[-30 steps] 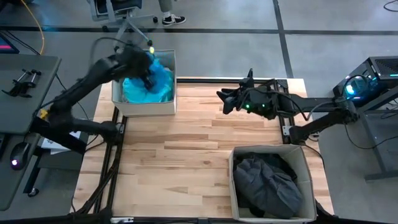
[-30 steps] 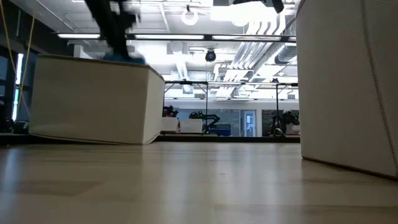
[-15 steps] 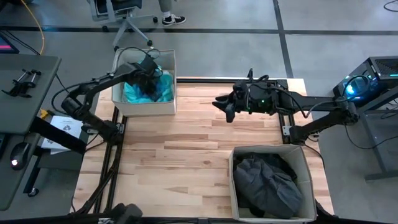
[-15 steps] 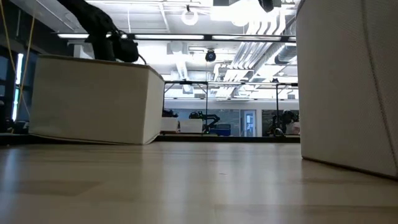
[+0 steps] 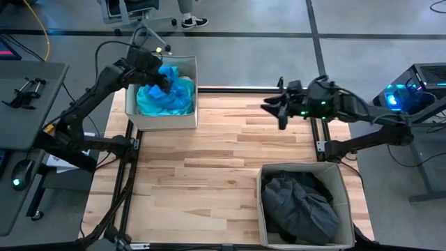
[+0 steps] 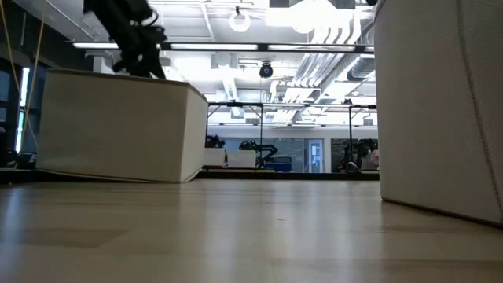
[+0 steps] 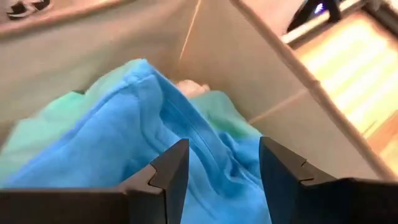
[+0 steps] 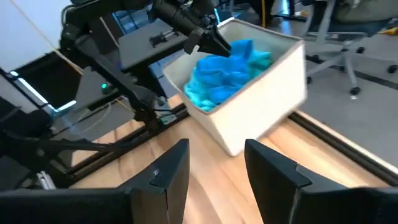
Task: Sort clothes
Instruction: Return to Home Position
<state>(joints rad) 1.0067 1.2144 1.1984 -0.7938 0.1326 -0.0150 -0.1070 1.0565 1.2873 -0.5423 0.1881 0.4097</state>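
Where the high view looks down on the wooden table [image 5: 209, 160], the bright clothes [image 5: 171, 97], turquoise with a stronger blue garment on top, fill the beige bin [image 5: 160, 120] at the far left corner. The dark clothes [image 5: 300, 206], grey to black, are heaped in the second bin [image 5: 296, 167] at the near right, whose near edge is cut off by the picture. How many garments lie in either heap cannot be told, since the folds run together.

The left gripper [image 7: 222, 149] hangs over the far side of the bright heap. Its wrist view shows the two fingers apart, with blue fabric beyond and below them. Whether the tips touch the cloth is hard to make out, as the fabric is blurred and close.

The right gripper [image 8: 216, 149] is raised above the far right part of the table, well apart from both bins. Its fingers are spread with nothing between them, and past them its camera sees the far bin, the blue garment and the left arm's tip above it.

From table height both heaps are hidden behind the bin walls. Only the left arm's dark end shows above the far bin, and the near bin is cut off at the right edge. At the top of the high view a person's shoe [image 5: 194, 22] shows, the leg cut off by the frame.
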